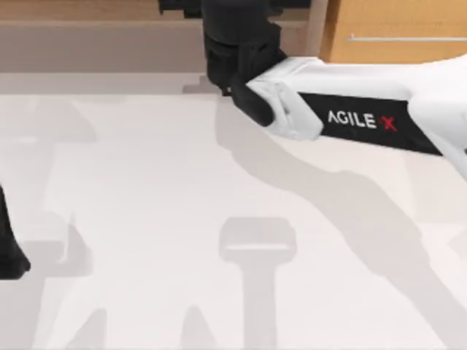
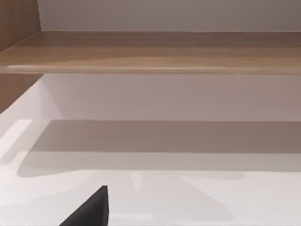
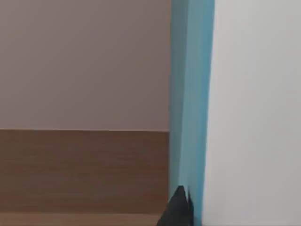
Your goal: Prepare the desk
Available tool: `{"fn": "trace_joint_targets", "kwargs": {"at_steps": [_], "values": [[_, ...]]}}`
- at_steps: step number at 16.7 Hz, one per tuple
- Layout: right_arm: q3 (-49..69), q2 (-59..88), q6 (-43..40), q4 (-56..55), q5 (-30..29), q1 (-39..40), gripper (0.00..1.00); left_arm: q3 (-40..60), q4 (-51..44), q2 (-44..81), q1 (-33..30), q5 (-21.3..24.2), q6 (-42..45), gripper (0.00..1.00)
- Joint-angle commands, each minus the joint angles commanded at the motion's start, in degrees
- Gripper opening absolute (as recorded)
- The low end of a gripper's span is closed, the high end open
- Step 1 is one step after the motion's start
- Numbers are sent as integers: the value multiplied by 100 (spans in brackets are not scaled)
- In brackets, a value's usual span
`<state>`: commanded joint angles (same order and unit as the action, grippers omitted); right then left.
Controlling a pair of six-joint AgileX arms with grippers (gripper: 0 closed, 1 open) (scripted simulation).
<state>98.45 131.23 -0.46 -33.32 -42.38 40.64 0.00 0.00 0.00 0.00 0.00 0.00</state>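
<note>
Right gripper (image 1: 232,55) at desk (image 1: 182,219) shelf (image 2: 155,52), grip state unclear; blue panel (image 3: 190,94) close.

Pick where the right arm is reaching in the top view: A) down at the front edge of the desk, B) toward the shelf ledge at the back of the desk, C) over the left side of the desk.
B: the right arm stretches from the right across the desk to the shelf ledge at the back.
</note>
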Motion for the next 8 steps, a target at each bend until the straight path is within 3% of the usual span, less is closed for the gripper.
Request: {"fn": "trace_joint_targets", "kwargs": {"at_steps": [8], "values": [[-380,-268,28,-71,-107,94,0,0,0,0,0,0,0,100]]}}
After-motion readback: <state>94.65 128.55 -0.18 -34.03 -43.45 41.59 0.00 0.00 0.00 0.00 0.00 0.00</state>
